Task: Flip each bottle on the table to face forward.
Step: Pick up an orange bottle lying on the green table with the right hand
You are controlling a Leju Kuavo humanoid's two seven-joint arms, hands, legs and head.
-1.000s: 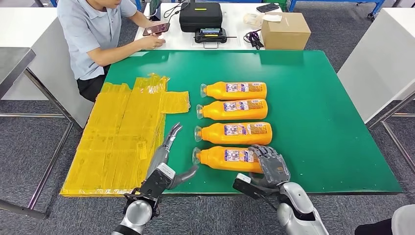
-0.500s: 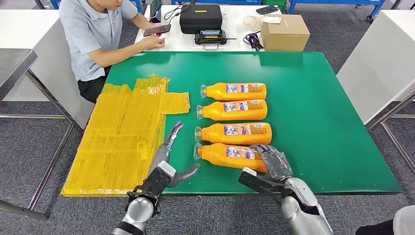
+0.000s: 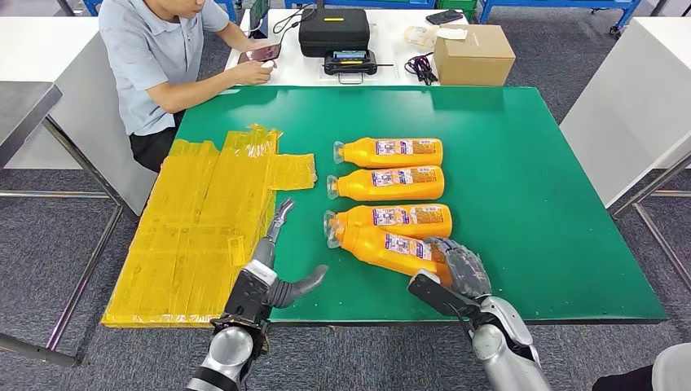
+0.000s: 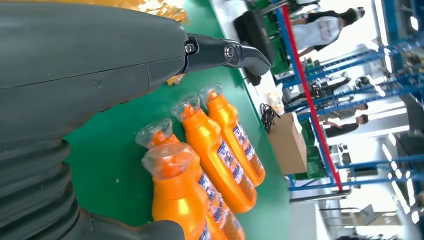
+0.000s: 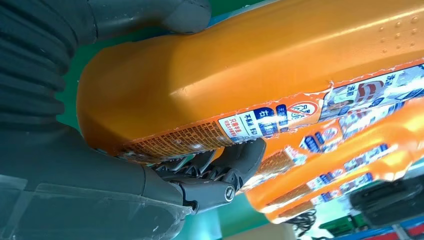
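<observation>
Four orange plastic bottles with clear caps and printed labels lay on their sides in a row on the green surface (image 3: 530, 204), caps toward the robot's left. The farthest bottle (image 3: 389, 151), the second bottle (image 3: 388, 183) and the third bottle (image 3: 391, 217) rested flat and parallel, labels upward. The nearest bottle (image 3: 381, 247) sat skewed, its capped end touching the third bottle's cap and its base angled toward the surface's near edge. The right robot hand (image 3: 458, 269) was closed around that base; the right wrist view showed the thumb (image 5: 165, 15) on one broad side of the nearest bottle (image 5: 240, 80) and dark fingers (image 5: 220, 165) curled under the other, so it was grasping the bottle. The left robot hand (image 3: 273, 269) lay released, fingers spread, holding nothing, on the surface just beside the yellow crinkled plastic sheeting (image 3: 204, 220) and clear of the caps; its wrist view looked along the row of bottles (image 4: 215, 150). Progress, as judged: the flip of the nearest bottle appeared under way, with the bottle seemingly partly raised or turned; whether the other three already faced forward could not be told, since all showed similar labels. A seated person (image 3: 163, 57) was at the far corner, and a cardboard box (image 3: 474, 53) and a black case (image 3: 334, 28) were on the white table beyond.
</observation>
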